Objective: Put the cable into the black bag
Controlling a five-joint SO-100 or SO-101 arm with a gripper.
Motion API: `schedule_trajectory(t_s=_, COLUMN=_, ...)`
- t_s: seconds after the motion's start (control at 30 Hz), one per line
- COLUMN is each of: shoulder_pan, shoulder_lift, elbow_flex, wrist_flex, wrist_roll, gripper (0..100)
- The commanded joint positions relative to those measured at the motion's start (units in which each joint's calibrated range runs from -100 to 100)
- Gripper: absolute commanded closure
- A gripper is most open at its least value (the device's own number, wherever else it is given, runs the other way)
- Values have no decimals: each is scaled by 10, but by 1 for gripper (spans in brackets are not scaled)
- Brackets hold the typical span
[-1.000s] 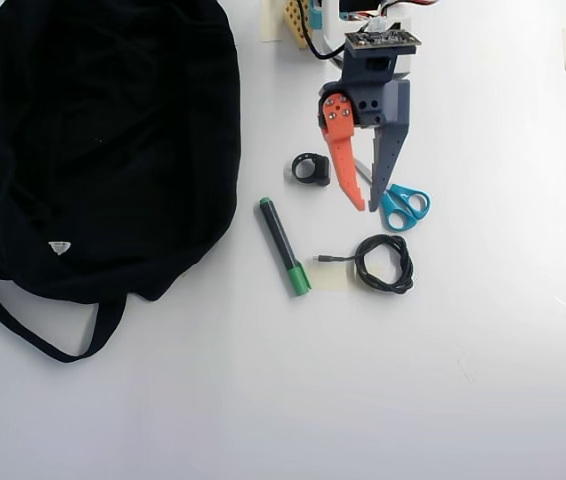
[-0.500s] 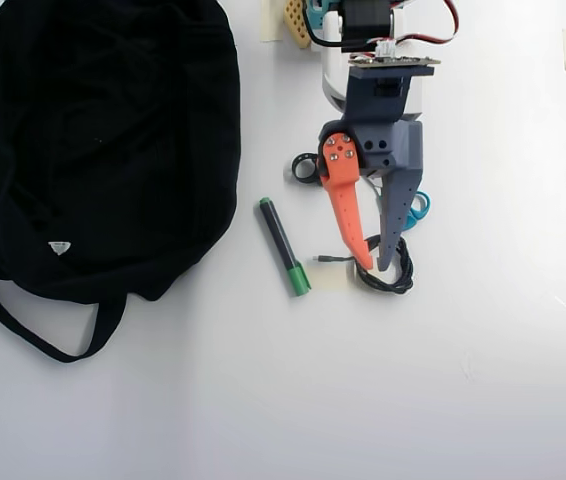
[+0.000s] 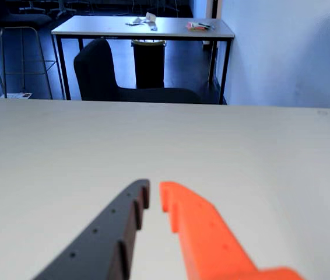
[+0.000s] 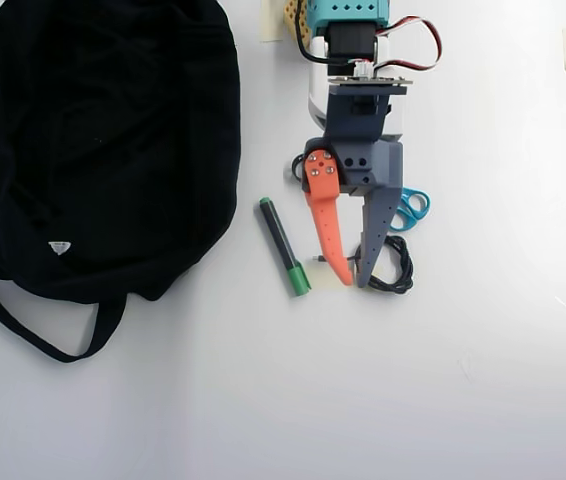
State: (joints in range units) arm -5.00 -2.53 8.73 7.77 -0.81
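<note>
White table (image 4: pixel 483 380) holds the black bag (image 4: pixel 93 140) on the left of the overhead view, and the gripper (image 4: pixel 354 280), its jaws a little apart, hangs over the cable (image 4: pixel 395 268) beside a green pen (image 4: pixel 284 246).

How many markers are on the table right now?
1. The green-capped marker lies between the black bag and the gripper in the overhead view. The arm could be hiding small items beneath it.
</note>
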Motion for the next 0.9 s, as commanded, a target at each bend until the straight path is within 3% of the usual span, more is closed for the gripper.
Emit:
schedule_trajectory(t_s=0.0, shoulder_pan=-2, shoulder_lift=-6, elbow_flex=-20, wrist_flex=-8, wrist_roll=3, gripper=97)
schedule_trajectory(t_s=0.3, shoulder_pan=4, shoulder_lift=-13, elbow_flex=-8, wrist_flex=4, wrist_roll=-2, gripper=98)
schedule_trajectory(t_s=0.63, shoulder_pan=7, shoulder_lift=-11, elbow_flex=-66, wrist_flex=287, wrist_roll=-2, gripper=98)
schedule_trajectory(t_s=0.87, shoulder_pan=10, shoulder_lift=-6, elbow_flex=-86, wrist_flex=399, wrist_roll=2, gripper=98)
